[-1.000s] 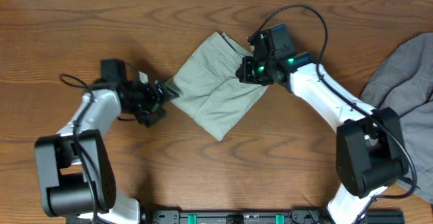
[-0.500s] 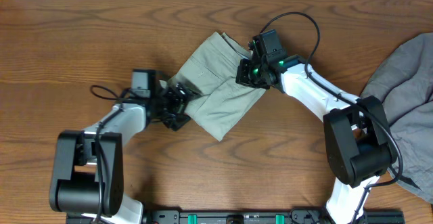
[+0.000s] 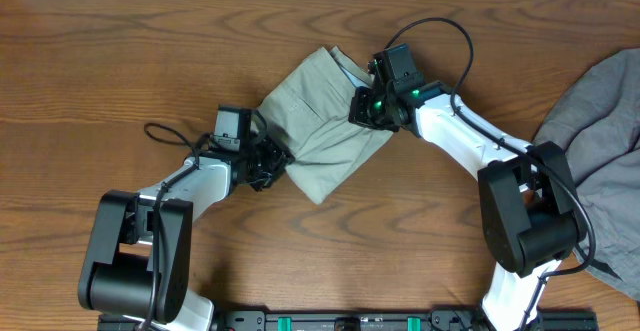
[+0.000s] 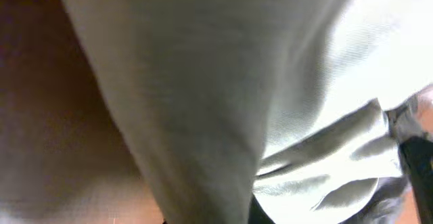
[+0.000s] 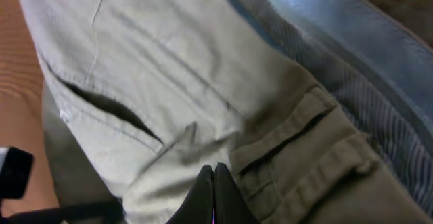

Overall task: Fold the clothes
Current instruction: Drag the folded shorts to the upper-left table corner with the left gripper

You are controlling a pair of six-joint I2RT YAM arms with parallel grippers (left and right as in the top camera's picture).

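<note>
Wooden table [image 3: 100, 61], brown grain; black rail [image 3: 350, 322], green clips, along near edge.

Khaki trousers [image 3: 318, 131] on wooden table [image 3: 100, 71], left gripper [image 3: 272, 161] and right gripper [image 3: 365, 106] at opposite edges.

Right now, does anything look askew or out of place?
Mildly. The khaki trousers lie diagonally in the overhead view, their left corner rumpled at the left gripper. A grey garment sits heaped at the right edge. No damage visible.
</note>
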